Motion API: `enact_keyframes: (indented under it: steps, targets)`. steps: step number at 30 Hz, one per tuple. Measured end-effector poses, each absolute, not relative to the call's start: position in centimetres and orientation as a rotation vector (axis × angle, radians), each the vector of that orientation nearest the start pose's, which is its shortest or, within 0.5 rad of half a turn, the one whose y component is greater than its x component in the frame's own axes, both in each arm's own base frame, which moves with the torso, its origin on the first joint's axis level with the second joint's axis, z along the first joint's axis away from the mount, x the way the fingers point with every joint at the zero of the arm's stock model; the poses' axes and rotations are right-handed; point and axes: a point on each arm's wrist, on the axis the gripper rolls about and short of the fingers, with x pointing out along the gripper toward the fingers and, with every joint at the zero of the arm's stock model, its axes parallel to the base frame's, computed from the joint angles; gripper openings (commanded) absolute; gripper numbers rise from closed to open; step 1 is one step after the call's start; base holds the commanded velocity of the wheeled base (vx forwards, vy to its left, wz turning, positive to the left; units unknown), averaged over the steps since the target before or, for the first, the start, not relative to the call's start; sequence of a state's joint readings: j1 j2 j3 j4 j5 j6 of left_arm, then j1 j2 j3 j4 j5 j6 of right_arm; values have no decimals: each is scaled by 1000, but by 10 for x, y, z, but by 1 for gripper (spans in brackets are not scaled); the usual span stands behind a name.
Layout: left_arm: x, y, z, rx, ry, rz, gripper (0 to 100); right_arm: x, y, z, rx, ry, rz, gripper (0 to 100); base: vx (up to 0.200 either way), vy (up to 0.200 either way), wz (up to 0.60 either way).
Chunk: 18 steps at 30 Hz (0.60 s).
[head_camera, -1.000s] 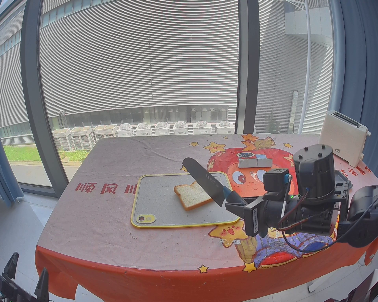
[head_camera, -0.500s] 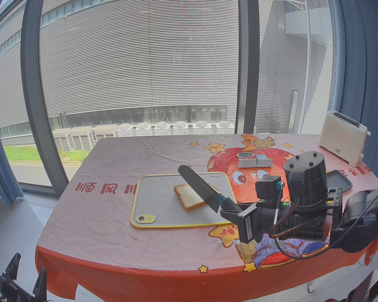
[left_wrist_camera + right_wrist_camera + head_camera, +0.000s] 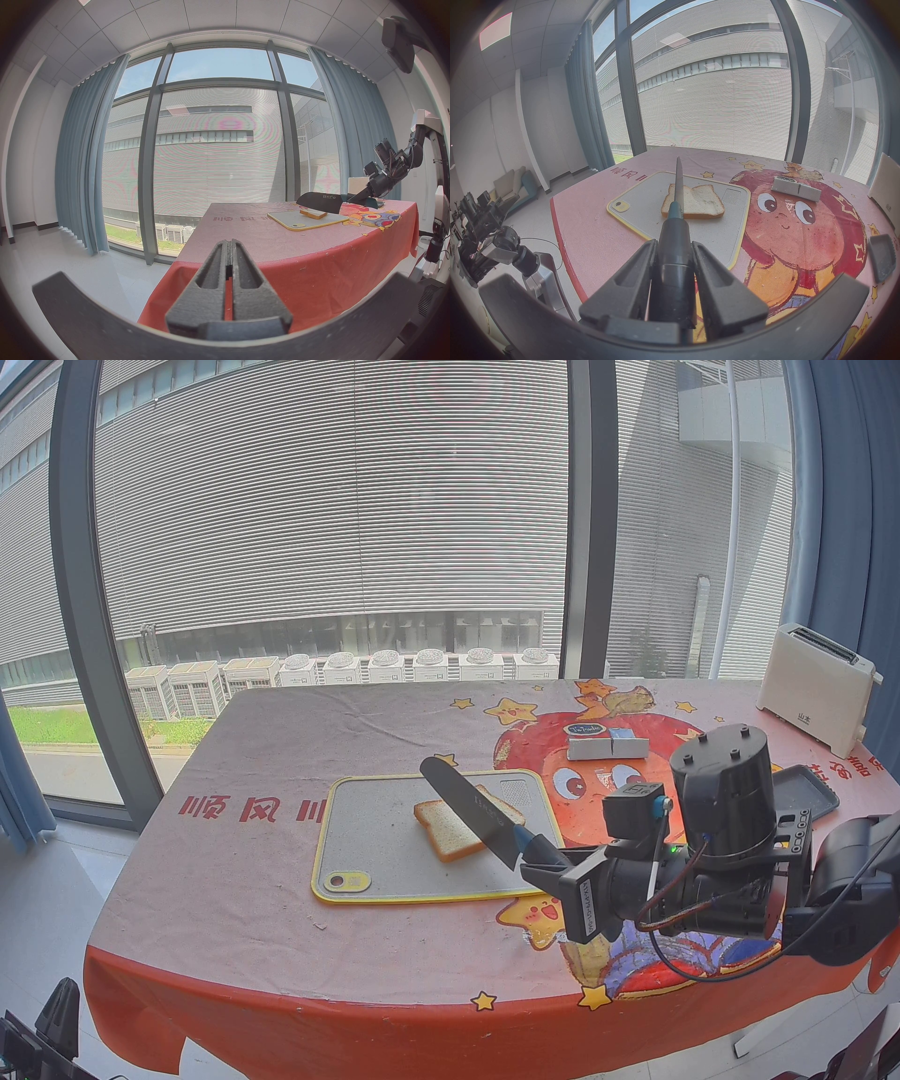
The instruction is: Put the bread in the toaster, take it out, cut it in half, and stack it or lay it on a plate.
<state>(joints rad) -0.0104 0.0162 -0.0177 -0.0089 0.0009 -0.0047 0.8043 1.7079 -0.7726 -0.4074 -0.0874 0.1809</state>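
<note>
The tabletop (image 3: pixel 234 885) carries a yellow-rimmed cutting board (image 3: pixel 375 847). The white toaster (image 3: pixel 817 686) stands well off the board's far right, clear of the cutting. A dark tray (image 3: pixel 804 789) waits right of the board, likely for the halves. The left tool (image 3: pixel 228 255), fingers pressed together and empty, hangs well left of the board. The right tool (image 3: pixel 551 857), just past the board's right near corner, is clamped on the handle of a black knife (image 3: pixel 464 801). The blade is edge-down over the board's middle, seemingly lined up to halve the bread slice (image 3: pixel 448 831) lying flat and uncut there
</note>
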Motion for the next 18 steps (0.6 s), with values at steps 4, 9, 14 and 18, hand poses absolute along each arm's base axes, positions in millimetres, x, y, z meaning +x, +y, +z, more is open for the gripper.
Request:
enact_keyframes:
  steps: [4, 9, 14, 18]
  targets:
    - [-23, 0, 82, -4, -11, -10, 0, 206, 210, 151, -60, 543, 650, 0, 0, 0, 0]
    - [-23, 0, 82, -4, -11, -10, 0, 208, 208, 152, -55, 539, 642, 0, 0, 0, 0]
    - [-23, 0, 82, -4, -11, -10, 0, 208, 208, 152, -55, 538, 644, 0, 0, 0, 0]
    - [-23, 0, 82, -5, -11, -8, 0, 208, 209, 152, -56, 540, 642, 0, 0, 0, 0]
